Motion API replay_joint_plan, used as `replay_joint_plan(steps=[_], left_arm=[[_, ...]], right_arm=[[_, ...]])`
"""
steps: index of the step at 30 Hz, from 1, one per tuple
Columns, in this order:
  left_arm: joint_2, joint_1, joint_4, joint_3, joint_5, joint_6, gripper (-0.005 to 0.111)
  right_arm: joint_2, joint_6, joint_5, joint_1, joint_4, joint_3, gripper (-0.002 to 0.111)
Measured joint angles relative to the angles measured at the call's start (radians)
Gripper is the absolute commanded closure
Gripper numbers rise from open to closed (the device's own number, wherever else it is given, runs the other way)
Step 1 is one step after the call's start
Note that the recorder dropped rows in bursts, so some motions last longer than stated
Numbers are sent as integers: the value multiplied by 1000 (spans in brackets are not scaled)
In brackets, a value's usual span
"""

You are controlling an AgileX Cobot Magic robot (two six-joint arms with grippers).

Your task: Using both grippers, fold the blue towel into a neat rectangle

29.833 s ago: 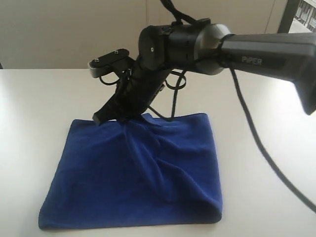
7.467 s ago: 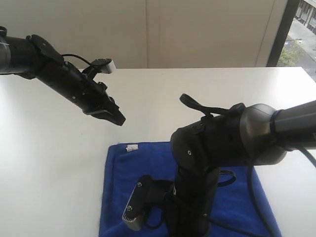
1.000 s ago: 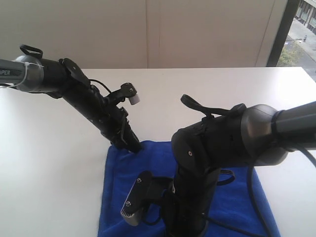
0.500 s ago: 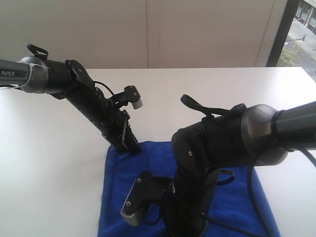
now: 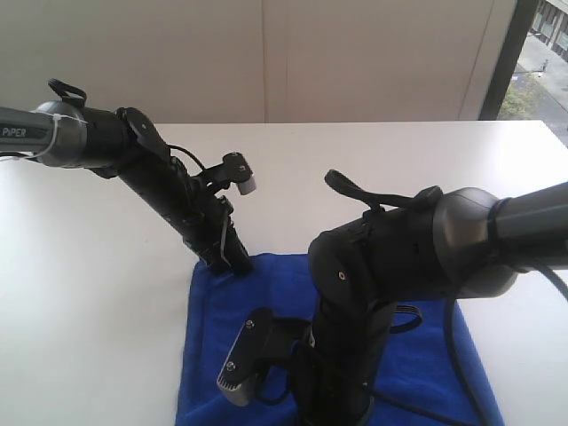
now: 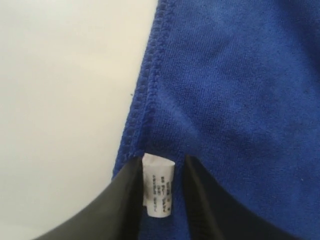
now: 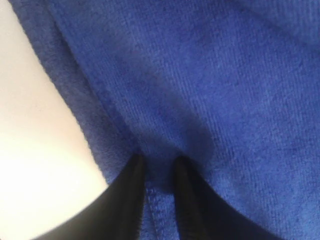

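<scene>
The blue towel [image 5: 213, 337] lies flat on the white table, partly hidden by my right arm [image 5: 373, 275]. My left gripper [image 5: 235, 264] reaches down onto the towel's far left corner. In the left wrist view the left gripper [image 6: 162, 160] is part open around the stitched corner of the towel [image 6: 240, 75], with the white tag [image 6: 158, 187] between its fingers. In the right wrist view my right gripper [image 7: 157, 158] is shut on a hemmed edge of the towel [image 7: 225, 75]. The right gripper's tips are hidden in the exterior view, low at the towel's near side.
The bare white table [image 5: 89, 311] surrounds the towel, with a wall behind it and a window strip [image 5: 541, 53] at the far right. The right arm's grey camera block [image 5: 232, 382] hangs just over the towel's near part.
Over the last second the left arm tilted slightly at the towel's far left corner, then held still. The right arm has not moved.
</scene>
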State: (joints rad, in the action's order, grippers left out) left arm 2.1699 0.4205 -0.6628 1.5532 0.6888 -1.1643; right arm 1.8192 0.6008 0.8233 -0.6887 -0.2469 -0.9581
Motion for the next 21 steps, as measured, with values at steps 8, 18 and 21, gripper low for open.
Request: replay_joint_plan(steps=[8,18,21], left_arm=[[-31,0,24,0,0,21,72],[-46,0,215,0,-2,181,72],[-46,0,250,0,-4,232,72]], right_arm=[[0,0,0,0,0,0,86],[0,-9,0,0,0,0,86],[0,-11,0,0,0,0,86]])
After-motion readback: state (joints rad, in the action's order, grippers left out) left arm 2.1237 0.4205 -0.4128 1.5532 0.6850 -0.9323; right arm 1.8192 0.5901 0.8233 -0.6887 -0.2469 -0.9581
